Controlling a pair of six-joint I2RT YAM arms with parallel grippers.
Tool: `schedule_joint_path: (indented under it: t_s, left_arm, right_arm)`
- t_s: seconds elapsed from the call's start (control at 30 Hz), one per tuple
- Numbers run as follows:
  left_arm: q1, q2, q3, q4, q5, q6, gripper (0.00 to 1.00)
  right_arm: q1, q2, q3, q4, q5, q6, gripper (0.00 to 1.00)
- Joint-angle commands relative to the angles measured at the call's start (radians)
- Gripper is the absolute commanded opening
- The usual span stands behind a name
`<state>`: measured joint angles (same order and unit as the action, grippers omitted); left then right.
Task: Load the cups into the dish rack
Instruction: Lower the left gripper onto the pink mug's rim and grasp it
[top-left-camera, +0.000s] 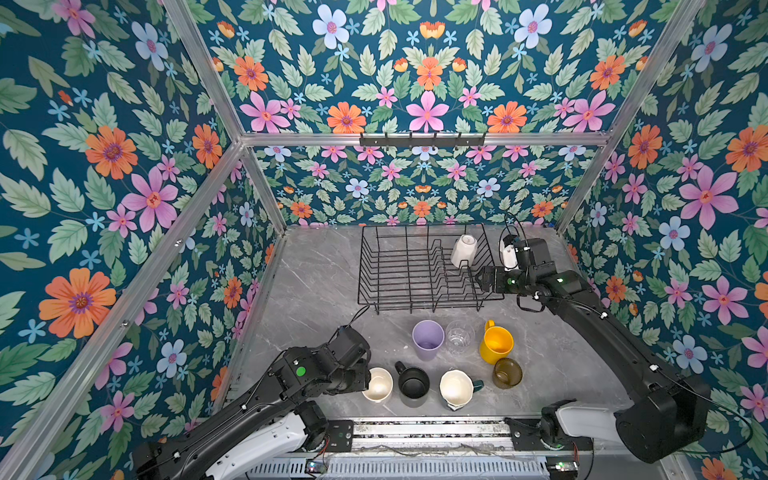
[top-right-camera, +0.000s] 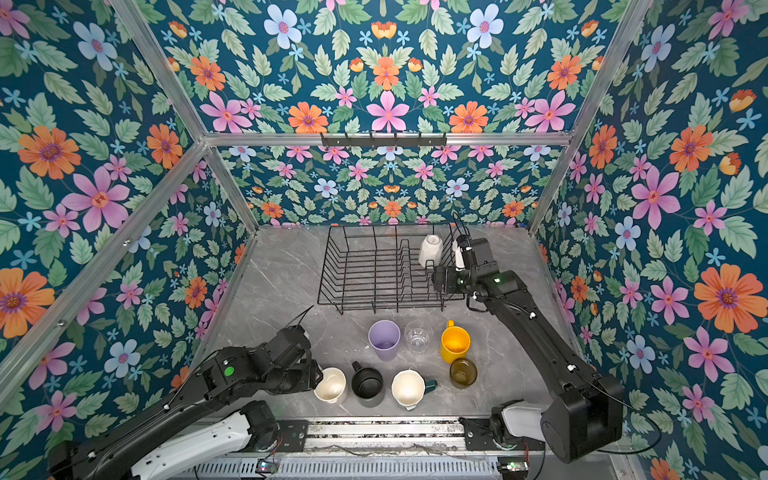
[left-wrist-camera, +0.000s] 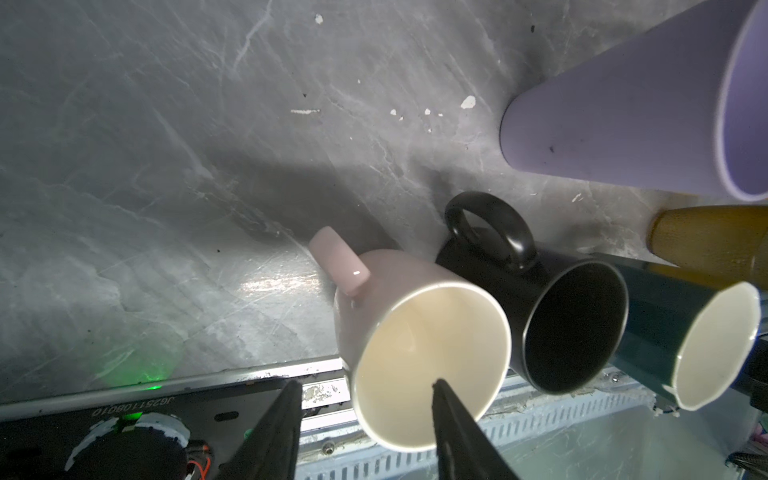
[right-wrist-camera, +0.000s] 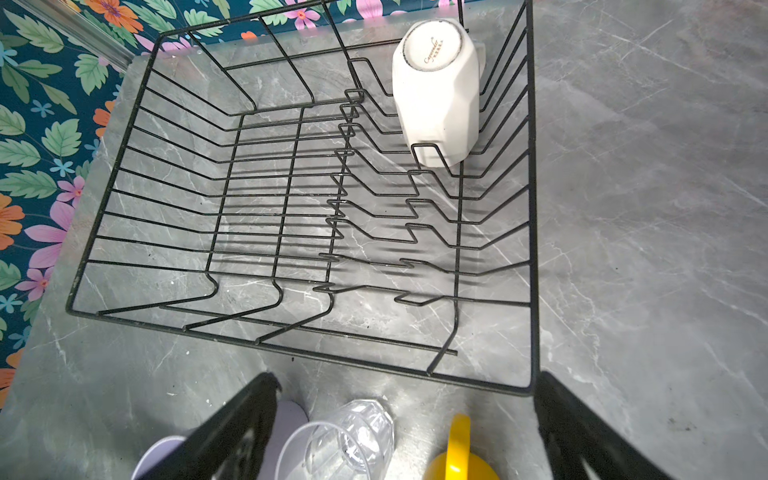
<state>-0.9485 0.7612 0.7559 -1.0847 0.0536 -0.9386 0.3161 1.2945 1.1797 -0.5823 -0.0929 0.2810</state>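
The black wire dish rack (top-left-camera: 360, 266) (right-wrist-camera: 533, 249) stands at the back of the table. A white mug (top-left-camera: 463, 251) (right-wrist-camera: 436, 95) sits upside down in its far right corner. My right gripper (top-left-camera: 484, 280) (right-wrist-camera: 407, 376) hangs open and empty by the rack's near right corner. In front stand the lilac tumbler (top-left-camera: 428, 338), clear glass (top-left-camera: 460, 336), yellow mug (top-left-camera: 496, 343), amber glass (top-left-camera: 507, 372), black mug (top-left-camera: 413, 384) and green cream-lined mug (top-left-camera: 456, 387). My left gripper (left-wrist-camera: 365, 382) is open astride the pale pink mug's (left-wrist-camera: 415, 332) rim, one finger inside and one outside.
A black hook rail (top-left-camera: 422, 140) hangs on the back frame bar. An aluminium rail (top-left-camera: 428, 428) runs along the table's front edge, just in front of the front row of cups. Floral walls close in the left, right and back sides of the grey marble table (top-left-camera: 316, 282).
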Motion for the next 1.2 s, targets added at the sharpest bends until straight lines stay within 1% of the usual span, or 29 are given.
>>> schedule_joint_path:
  t_s: [0.0,0.33,0.5,0.83,0.93,1.03,1.1,1.17]
  left_arm:
    - [-0.008,0.013,-0.01,0.021,-0.004,-0.011,0.51]
    - [-0.034,0.066,-0.044,0.081,0.002,-0.02,0.47]
    - [-0.041,0.085,-0.062,0.124,0.006,-0.034,0.42]
    - [-0.045,0.101,-0.084,0.127,-0.003,-0.045,0.32]
    - [-0.045,0.121,-0.082,0.136,-0.005,-0.042,0.27]
    - [-0.047,0.133,-0.08,0.138,-0.004,-0.042,0.18]
    - [-0.047,0.133,-0.078,0.137,-0.012,-0.042,0.16]
    - [-0.047,0.13,-0.075,0.131,-0.022,-0.047,0.11]
  right_arm:
    - [0.0,0.001,-0.001,0.016,0.01,0.005,0.95]
    - [0.001,0.011,-0.009,0.028,0.003,0.004,0.95]
    - [0.001,0.014,-0.015,0.036,0.002,0.003,0.95]
    - [0.001,0.014,-0.031,0.048,0.004,-0.007,0.95]
    - [0.0,0.015,-0.034,0.05,0.004,-0.009,0.95]
    - [0.001,0.012,-0.037,0.049,0.009,-0.013,0.95]
    - [0.001,0.007,-0.041,0.05,0.01,-0.018,0.95]
    - [0.0,0.004,-0.044,0.05,0.01,-0.02,0.95]
